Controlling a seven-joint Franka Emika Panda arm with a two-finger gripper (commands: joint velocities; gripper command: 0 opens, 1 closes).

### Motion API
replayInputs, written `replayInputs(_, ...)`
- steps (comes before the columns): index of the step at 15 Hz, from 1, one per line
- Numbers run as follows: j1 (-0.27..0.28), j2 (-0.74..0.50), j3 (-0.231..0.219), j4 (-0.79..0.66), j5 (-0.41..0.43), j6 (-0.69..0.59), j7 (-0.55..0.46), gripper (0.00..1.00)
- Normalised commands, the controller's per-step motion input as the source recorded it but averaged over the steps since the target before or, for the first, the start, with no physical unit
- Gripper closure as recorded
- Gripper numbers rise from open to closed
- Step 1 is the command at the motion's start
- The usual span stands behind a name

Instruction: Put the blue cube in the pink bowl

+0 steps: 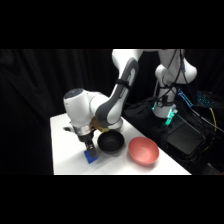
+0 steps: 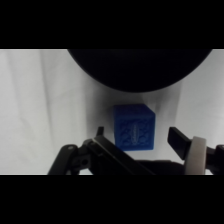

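Beside blue cube (image 2: 133, 127): bare bench (image 2: 40, 100) on both flanks, fingers (image 2: 178, 140) above.
Beyond cube: black bowl (image 2: 140, 70) close, blocking.
Pink bowl (image 1: 143, 150): unobstructed from above.

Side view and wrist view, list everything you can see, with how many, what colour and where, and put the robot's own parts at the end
blue cube: one, bright blue, on the table's near left part, just in front of the black bowl, below the pincer's fingers.
black bowl: one, black, mid-table, left of the pink bowl.
pink bowl: one, reddish-pink, on the table's right part, nothing in it.
table: one, white, under everything.
equipment with cables: dark, with a green light, right of the table.
arm: one, white, reaching from the upper right down over the table's left part.
pincer: one, black, open, above the cube.
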Motion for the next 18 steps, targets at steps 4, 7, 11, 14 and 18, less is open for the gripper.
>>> replayInputs(4, 0.021, 0.21, 0.017, 0.23, 0.111, 0.10, 0.00, 0.25)
replayInputs(7, 0.064, 0.08, -0.046, 0.12, 0.056, 0.14, 0.07, 0.52)
replayInputs(11, 0.089, -0.16, -0.068, -0.10, 0.039, 0.10, 0.10, 0.76)
replayInputs(14, 0.098, -0.32, -0.068, -0.20, 0.013, -0.11, 0.06, 0.77)
replayInputs(18, 0.110, -0.41, -0.091, -0.18, -0.041, -0.36, 0.07, 0.77)
